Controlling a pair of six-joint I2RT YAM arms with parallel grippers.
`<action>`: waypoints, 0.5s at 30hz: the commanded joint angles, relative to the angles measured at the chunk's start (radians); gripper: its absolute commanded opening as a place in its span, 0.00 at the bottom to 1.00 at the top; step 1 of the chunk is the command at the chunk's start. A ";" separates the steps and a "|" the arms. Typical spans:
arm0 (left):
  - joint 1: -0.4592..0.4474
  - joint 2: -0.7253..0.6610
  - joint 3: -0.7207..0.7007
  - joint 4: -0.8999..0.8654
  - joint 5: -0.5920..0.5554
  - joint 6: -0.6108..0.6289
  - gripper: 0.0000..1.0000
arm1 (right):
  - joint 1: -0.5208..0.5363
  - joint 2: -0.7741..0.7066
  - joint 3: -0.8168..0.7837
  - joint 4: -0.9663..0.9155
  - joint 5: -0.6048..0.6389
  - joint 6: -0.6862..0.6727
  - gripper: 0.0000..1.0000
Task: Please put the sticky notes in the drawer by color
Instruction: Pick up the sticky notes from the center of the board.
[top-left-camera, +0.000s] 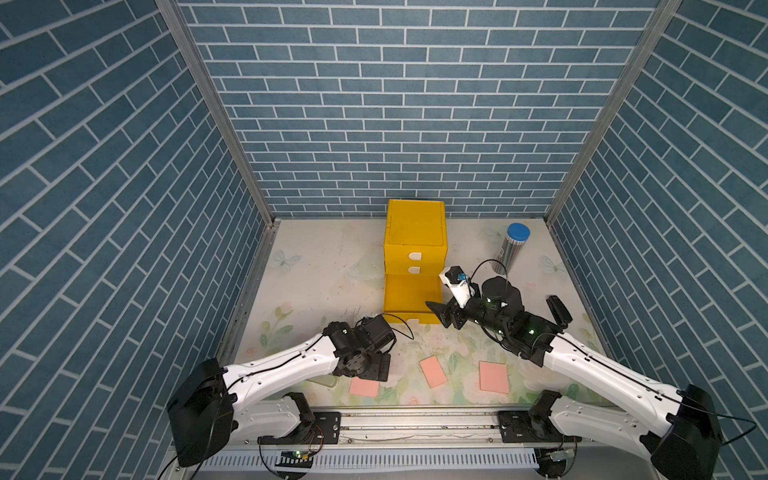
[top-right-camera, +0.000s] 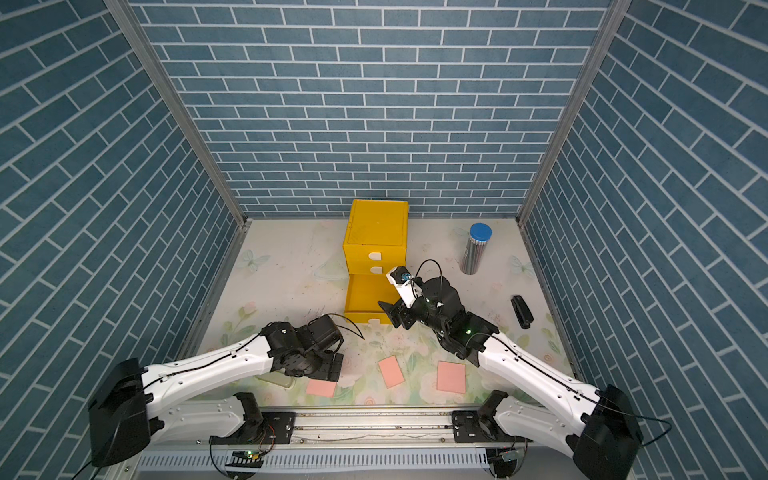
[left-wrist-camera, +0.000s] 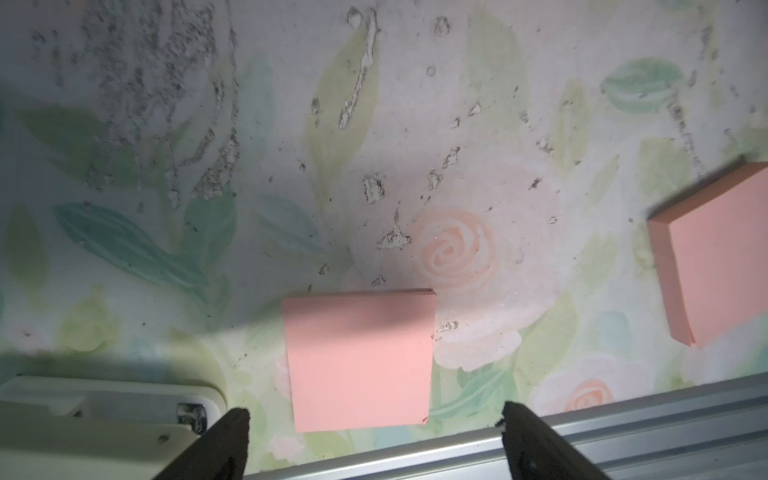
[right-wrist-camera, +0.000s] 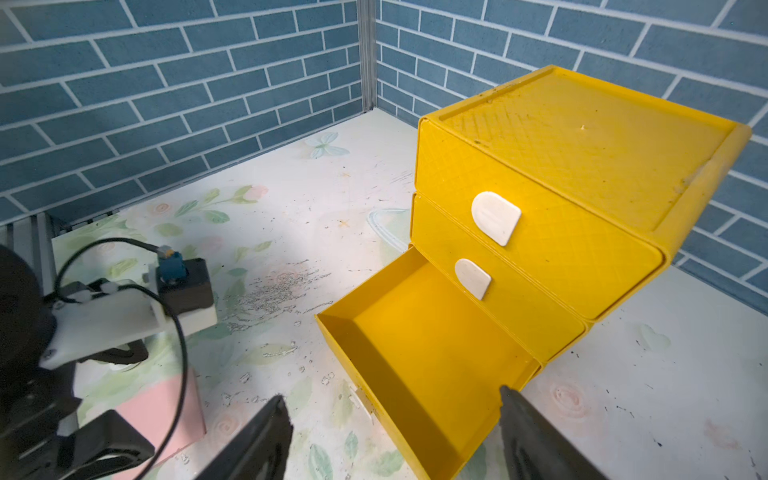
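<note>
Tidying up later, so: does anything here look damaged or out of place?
Yes: the flowered table cover is scraped, with grey flaking patches by the yellow cabinet. Its bottom drawer stands pulled out, empty.

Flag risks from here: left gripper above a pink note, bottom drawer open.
1. The pink note lies flat by the front rail; the open left gripper may scrape the rail or miss.
2. The open right gripper sits at the front corner of the bottom drawer; it could knock it shut.

Drawer at the table's back edge, bottom tray pulled out (upper two shut); three pink notes along the front edge; right gripper at the tray's corner.
</note>
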 joint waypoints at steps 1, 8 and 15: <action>-0.007 0.025 -0.045 0.064 -0.007 -0.033 1.00 | -0.008 -0.030 -0.023 0.029 -0.030 0.043 0.81; -0.013 0.106 -0.087 0.116 -0.008 -0.034 1.00 | -0.012 -0.041 -0.038 0.033 -0.043 0.052 0.81; -0.013 0.114 -0.142 0.160 0.016 -0.037 1.00 | -0.011 -0.069 -0.056 0.033 -0.047 0.063 0.81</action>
